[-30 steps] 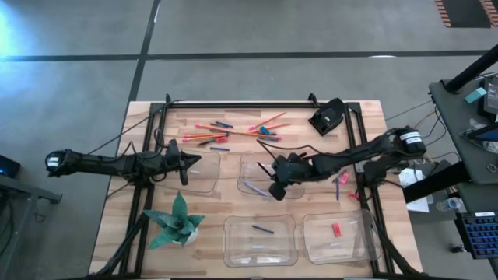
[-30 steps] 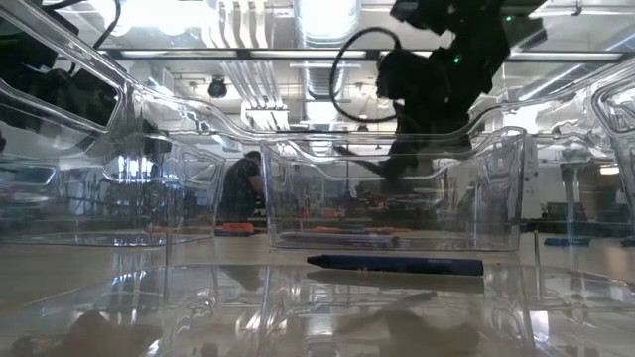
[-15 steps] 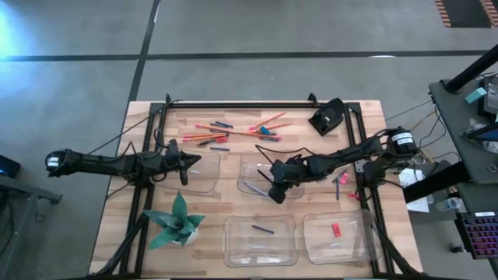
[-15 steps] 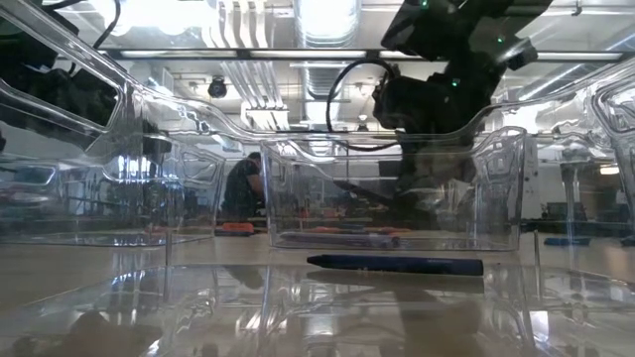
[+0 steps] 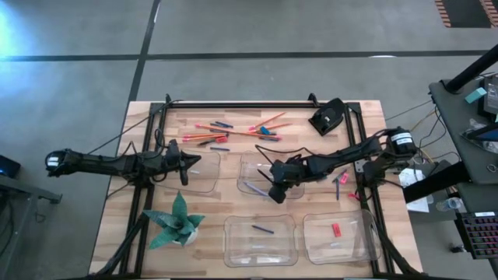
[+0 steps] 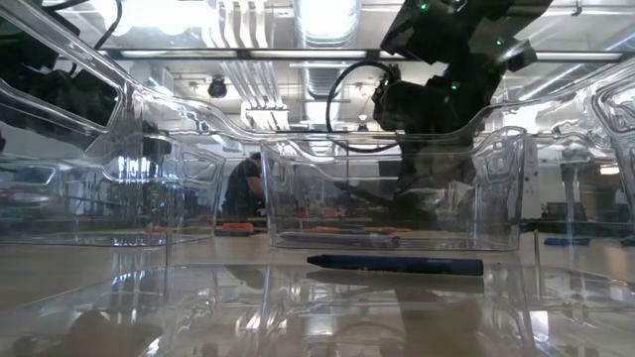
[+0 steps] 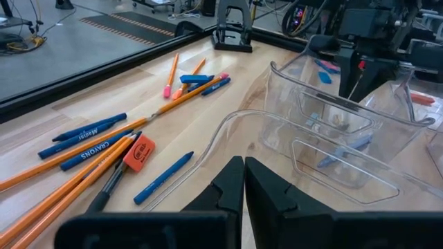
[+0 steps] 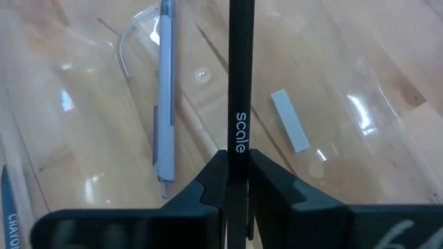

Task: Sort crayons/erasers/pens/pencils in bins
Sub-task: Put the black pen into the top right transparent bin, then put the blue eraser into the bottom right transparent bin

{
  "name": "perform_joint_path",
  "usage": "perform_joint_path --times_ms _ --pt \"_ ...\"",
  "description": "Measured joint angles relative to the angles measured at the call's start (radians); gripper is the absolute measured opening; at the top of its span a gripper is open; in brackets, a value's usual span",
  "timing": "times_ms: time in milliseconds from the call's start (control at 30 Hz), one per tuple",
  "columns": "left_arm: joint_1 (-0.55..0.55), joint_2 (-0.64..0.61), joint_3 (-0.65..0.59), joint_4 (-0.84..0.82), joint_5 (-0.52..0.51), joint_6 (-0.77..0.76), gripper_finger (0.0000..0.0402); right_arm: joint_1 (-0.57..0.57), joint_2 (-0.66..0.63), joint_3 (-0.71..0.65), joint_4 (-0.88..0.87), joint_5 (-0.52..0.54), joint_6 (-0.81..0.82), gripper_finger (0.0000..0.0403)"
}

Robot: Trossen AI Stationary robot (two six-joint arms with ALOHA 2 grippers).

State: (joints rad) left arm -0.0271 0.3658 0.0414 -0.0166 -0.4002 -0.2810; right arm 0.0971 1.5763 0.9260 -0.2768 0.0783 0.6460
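On the wooden surface [image 5: 156, 225], the right hand [image 8: 234, 173] is clamped on a black pen marked "scale" [image 8: 239, 76] inside a clear plastic bin [image 5: 250, 165]; the high view hides this grip. Left hand [image 7: 243, 181], fingers together, hovers near orange pencils [image 7: 83, 176].

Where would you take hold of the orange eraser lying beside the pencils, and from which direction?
Across its two long edges, from straight above. The orange eraser lies flat on the table, a short block. Pencils and a dark pen crowd one side, so a low sideways approach would likely knock them.
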Motion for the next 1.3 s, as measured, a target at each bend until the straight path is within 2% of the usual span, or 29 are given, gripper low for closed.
perform_joint_path --times_ms 433,567,900,1100,1300 --pt "0.000 -0.001 0.000 0.000 0.000 0.000 0.0000 0.000 -0.003 0.027 -0.021 0.000 -0.004 0.0091" --pt "0.000 -0.001 0.000 0.000 0.000 0.000 0.0000 0.000 -0.023 0.102 -0.139 0.001 -0.036 0.0095" --pt "0.000 -0.001 0.000 0.001 0.000 0.000 0.0000 0.014 -0.081 0.281 -0.615 0.010 -0.070 0.0084" --pt "0.000 0.000 0.000 0.000 0.000 0.000 0.0000 0.043 -0.165 0.260 -0.750 0.079 0.011 0.0089" --pt "0.000 0.000 0.000 0.000 0.000 0.000 0.0000 0.076 -0.273 0.191 -0.764 0.114 0.121 0.0098"
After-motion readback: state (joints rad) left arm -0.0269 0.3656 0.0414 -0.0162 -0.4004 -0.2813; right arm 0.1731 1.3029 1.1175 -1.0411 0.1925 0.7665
